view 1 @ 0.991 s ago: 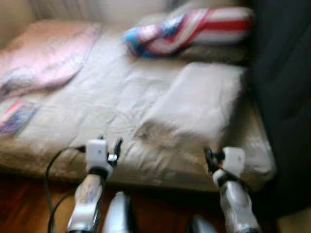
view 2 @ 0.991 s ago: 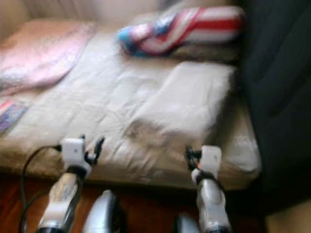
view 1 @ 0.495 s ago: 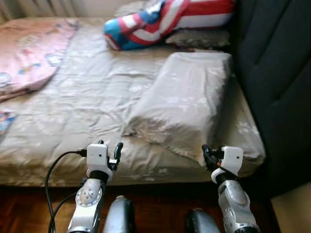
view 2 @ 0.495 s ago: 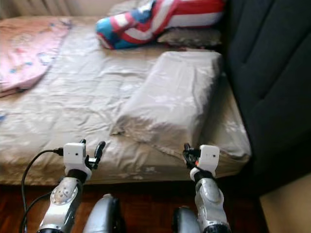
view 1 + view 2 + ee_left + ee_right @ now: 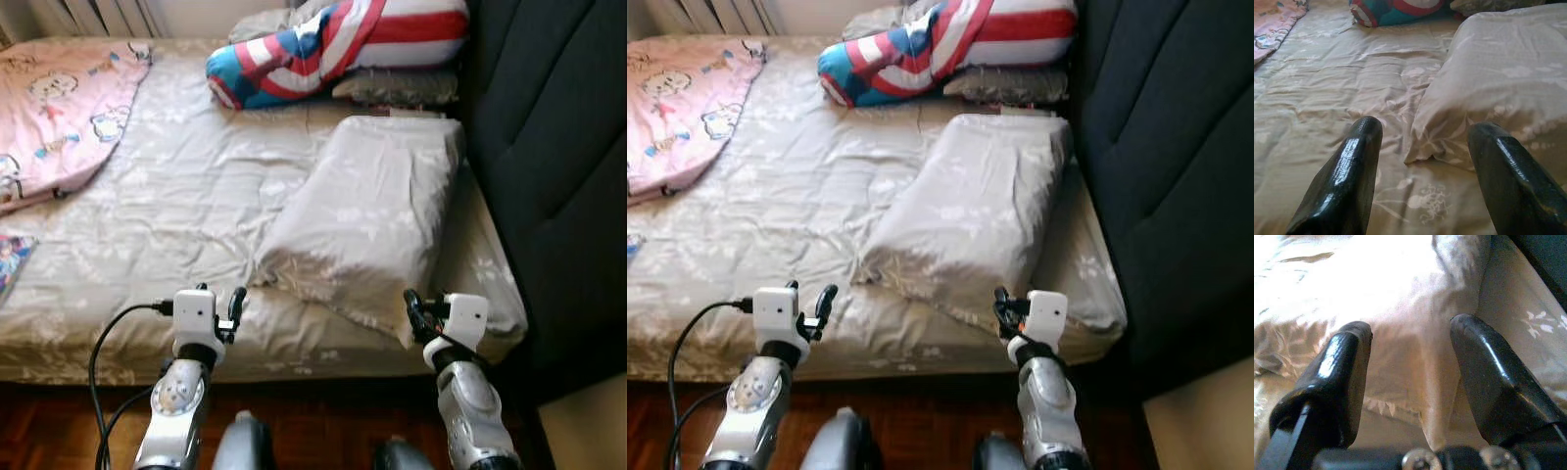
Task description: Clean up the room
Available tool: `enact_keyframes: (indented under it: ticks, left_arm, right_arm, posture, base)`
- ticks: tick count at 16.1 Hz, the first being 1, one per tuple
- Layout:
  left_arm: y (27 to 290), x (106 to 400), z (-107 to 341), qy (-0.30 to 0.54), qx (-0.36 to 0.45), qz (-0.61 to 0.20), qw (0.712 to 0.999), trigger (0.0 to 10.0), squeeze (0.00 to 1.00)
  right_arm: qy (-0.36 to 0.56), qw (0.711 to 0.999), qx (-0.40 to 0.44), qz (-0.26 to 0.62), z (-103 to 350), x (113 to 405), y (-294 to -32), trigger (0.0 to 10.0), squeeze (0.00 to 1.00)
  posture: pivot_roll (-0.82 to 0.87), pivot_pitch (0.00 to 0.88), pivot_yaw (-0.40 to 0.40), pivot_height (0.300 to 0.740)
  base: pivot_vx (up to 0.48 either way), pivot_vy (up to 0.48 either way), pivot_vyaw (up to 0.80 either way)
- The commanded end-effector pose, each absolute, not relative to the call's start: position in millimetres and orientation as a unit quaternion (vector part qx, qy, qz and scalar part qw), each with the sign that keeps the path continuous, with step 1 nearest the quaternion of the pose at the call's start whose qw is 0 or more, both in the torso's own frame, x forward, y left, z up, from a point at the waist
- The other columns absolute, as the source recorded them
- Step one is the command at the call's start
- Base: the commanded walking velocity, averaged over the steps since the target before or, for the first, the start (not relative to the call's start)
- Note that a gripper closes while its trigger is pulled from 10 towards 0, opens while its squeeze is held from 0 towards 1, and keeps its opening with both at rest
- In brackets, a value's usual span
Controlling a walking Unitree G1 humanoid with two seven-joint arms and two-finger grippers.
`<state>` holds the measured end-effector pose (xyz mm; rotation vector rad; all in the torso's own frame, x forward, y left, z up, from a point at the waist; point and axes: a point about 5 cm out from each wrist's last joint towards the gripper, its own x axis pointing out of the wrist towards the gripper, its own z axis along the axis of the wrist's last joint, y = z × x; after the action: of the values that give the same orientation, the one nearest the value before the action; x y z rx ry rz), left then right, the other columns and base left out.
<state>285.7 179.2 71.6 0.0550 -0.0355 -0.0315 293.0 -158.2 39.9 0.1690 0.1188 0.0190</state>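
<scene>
Both pincers, left pincer (image 5: 223,305) and right pincer (image 5: 421,315), gape empty over the bed (image 5: 176,206) edge. A soft, rumpled beige pillow (image 5: 372,215) lies on the wrinkled floral sheet; a striped cushion (image 5: 333,44) is cut off above.

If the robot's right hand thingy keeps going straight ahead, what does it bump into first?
Most likely the beige pillow. The right end effector is open and points straight at the pillow's near edge, with nothing between them. How far off it is cannot be judged.

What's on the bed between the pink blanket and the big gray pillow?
Just bare, wrinkled bedsheet. In the head views nothing lies on it between the pink blanket and the gray pillow.
</scene>
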Motion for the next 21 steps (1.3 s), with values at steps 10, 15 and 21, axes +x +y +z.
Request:
enact_keyframes:
  ticks: [10,15,21]
  left_arm:
    - [178,285,69,-0.008,0.016,-0.022,1.0,10.0,0.0]
    - [178,285,69,-0.008,0.017,-0.023,1.0,10.0,0.0]
    - [179,285,70,-0.009,0.017,-0.023,1.0,10.0,0.0]
  right_arm:
    - [0.091,0.992,0.082,0.019,31,292,-154,10.0,0.0]
    - [0.099,0.992,0.079,0.022,27,291,-154,10.0,0.0]
    - [0.097,0.992,0.08,0.022,29,291,-154,10.0,0.0]
  posture:
    - [0.0,0.131,-0.019,0.704]
    - [0.0,0.135,-0.018,0.704]
    - [0.0,0.143,-0.02,0.704]
  base:
    - [0.0,0.0,0.0]
    - [0.0,0.0,0.0]
    - [0.0,0.0,0.0]
